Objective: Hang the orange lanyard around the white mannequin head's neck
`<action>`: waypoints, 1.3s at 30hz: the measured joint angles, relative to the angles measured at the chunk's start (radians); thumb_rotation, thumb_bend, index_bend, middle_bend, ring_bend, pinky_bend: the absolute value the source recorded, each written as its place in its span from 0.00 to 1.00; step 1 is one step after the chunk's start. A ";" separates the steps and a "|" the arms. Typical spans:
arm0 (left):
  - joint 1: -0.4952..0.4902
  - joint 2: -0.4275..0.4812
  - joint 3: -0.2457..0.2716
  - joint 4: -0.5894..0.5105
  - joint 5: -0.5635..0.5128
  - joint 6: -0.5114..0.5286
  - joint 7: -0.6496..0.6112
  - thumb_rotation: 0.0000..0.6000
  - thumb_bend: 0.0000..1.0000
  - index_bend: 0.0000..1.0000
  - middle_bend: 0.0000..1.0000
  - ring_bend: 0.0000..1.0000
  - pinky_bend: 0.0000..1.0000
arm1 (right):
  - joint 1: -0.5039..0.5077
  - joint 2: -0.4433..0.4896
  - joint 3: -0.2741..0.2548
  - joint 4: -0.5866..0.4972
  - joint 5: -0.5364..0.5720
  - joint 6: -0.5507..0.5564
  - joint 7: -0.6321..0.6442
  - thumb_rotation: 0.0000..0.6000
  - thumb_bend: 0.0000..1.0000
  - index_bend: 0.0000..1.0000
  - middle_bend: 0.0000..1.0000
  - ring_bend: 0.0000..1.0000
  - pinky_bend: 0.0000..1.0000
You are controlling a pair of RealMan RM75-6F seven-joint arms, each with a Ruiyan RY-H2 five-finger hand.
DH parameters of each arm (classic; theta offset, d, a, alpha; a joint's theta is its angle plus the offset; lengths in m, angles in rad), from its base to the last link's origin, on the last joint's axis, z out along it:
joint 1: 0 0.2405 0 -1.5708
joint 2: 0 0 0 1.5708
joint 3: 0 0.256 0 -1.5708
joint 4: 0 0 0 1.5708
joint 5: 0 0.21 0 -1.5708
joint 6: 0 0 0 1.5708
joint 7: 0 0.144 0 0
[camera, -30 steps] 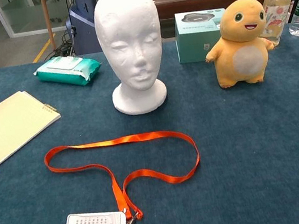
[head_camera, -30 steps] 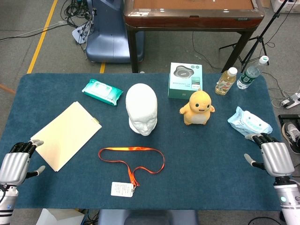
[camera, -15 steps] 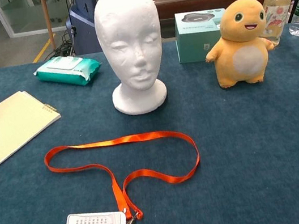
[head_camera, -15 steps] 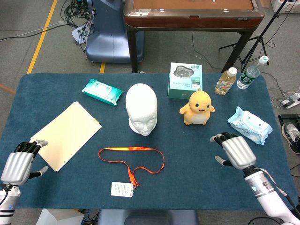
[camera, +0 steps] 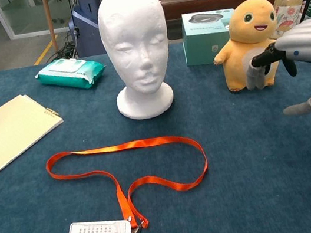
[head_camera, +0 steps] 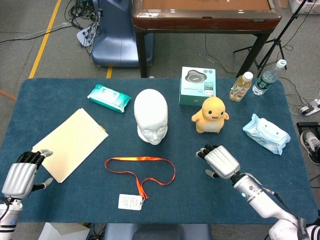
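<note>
Blue cloth covers the table (head_camera: 60, 95), and the lanyard (head_camera: 141, 170) lies flat on it in a loop just in front of the head (head_camera: 151, 116), badge nearest me. My right hand (head_camera: 220, 161) hovers empty, fingers apart, right of the loop and well short of it. My left hand (head_camera: 20, 174) waits empty and spread by the table's near left edge. I judge the best grip is the strap's right bend, pinched low against the cloth so the loop stays wide.
</note>
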 measured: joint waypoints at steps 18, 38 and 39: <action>0.011 -0.002 0.009 0.005 0.015 0.021 -0.027 1.00 0.11 0.25 0.24 0.27 0.17 | 0.084 -0.244 -0.007 0.126 0.048 -0.023 -0.169 1.00 0.23 0.40 0.39 0.26 0.44; 0.035 -0.005 0.015 0.049 0.011 0.044 -0.095 1.00 0.11 0.25 0.24 0.27 0.17 | 0.184 -0.418 -0.040 0.322 -0.020 -0.046 -0.243 1.00 0.23 0.45 0.39 0.20 0.38; 0.036 -0.006 0.015 0.050 0.012 0.045 -0.096 1.00 0.11 0.25 0.24 0.27 0.17 | 0.187 -0.423 -0.040 0.328 -0.023 -0.045 -0.244 1.00 0.23 0.45 0.39 0.20 0.38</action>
